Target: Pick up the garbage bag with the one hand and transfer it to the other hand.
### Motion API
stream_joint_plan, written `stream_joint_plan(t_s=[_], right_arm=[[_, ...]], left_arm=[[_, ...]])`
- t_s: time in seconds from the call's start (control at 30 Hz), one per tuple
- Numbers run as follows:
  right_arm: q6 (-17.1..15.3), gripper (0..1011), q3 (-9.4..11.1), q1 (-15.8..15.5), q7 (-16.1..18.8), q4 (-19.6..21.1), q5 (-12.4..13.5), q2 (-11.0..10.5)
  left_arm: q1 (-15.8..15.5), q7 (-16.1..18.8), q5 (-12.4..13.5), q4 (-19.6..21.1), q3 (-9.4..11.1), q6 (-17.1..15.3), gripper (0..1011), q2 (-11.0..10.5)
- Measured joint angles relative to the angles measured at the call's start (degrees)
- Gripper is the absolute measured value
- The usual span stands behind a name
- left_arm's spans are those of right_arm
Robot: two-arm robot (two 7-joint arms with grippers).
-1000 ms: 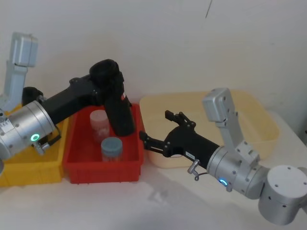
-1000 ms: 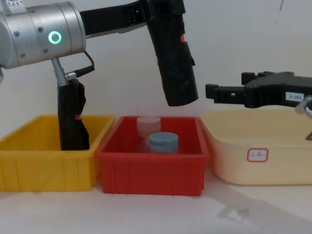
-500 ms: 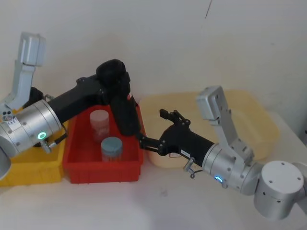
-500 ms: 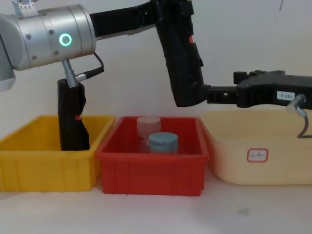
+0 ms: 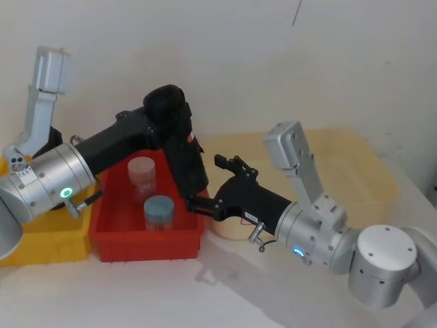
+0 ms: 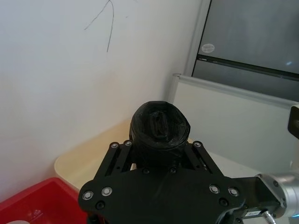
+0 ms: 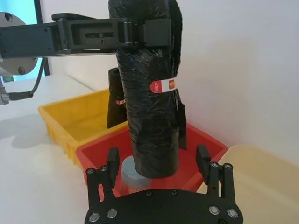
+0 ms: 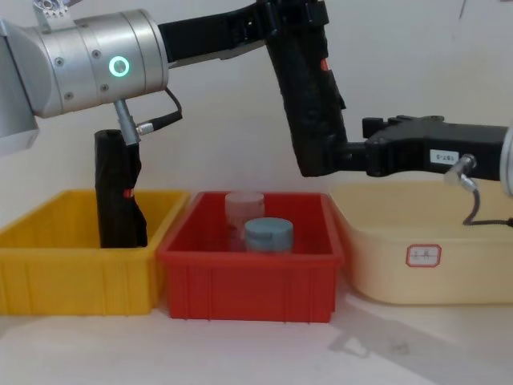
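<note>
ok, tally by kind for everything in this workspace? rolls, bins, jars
Black bag rolls: 2 (garbage bag in the left pincer; second roll standing in the yellow bin)
Bins: 3 (yellow bin, red bin, cream tub)
Jars: 2 (pinkish jar, blue-lidded jar, both in the red bin)
Total: 7

No text reads clearly. The garbage bag point(image 7: 149, 126) carries a red label point(image 7: 163, 85) with white marks, and the right claw point(image 7: 157, 158) a white label point(image 8: 443, 156) with dark print, both too small to read. The cream tub point(image 8: 481, 265) has a red-bordered label point(image 8: 423, 256) on its front, also illegible.
</note>
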State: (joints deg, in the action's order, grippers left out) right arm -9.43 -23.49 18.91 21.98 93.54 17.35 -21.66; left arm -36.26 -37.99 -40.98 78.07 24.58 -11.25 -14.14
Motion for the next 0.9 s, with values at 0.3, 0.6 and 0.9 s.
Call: stream_joint_plan(t_s=[0.3, 0.6, 0.9], right_arm=[[0.13, 1004, -0.69, 1.79, -0.3, -2.44, -0.78, 1.52], [0.04, 1004, -1.1, 3.31, -0.75, -4.46, -1.64, 3.01], [-0.17, 949, -1.27, 4.18, -0.91, -5.59, -2.09, 3.94]], left_arm=[[-0.15, -0.19, -0.93, -0.12, 0.59, -0.61, 355, 0.13], [-0.1, -0.15, -1.47, 0.08, 1.32, -1.33, 355, -0.02], [-0.1, -0.02, -1.58, 0.19, 2.04, -1.68, 354, -0.31]])
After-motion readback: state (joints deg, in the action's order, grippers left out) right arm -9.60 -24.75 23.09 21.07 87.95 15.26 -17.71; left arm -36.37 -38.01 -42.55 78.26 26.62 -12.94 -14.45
